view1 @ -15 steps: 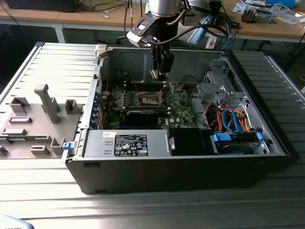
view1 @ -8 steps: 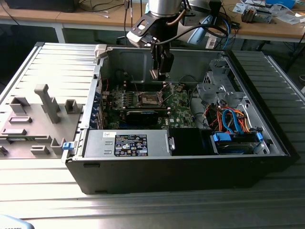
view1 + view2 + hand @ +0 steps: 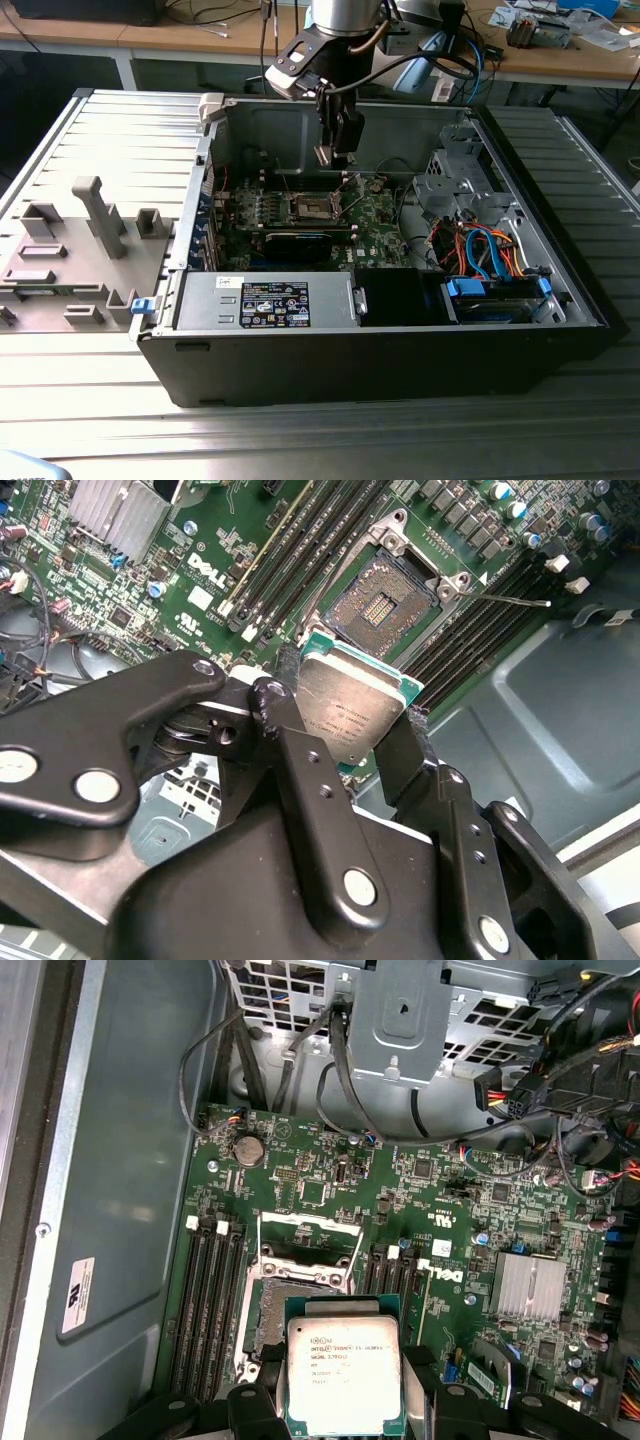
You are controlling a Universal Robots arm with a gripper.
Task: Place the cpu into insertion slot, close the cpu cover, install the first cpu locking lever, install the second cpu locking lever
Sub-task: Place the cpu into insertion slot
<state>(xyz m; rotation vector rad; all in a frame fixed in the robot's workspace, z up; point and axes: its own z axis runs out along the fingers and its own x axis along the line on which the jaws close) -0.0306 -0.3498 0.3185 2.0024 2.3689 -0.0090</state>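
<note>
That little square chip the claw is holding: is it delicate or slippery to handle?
Probably stiff: the cpu looks flat though the gripper pinches only its edges. Its smooth metal top looks slippery. Thin as it is, likely light; perhaps delicate underneath, given the fine contacts in the insertion slot.

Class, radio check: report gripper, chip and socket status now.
Gripper shut on chip, held above the board. Socket uncovered, no chip in it. Nothing seen between them.
</note>
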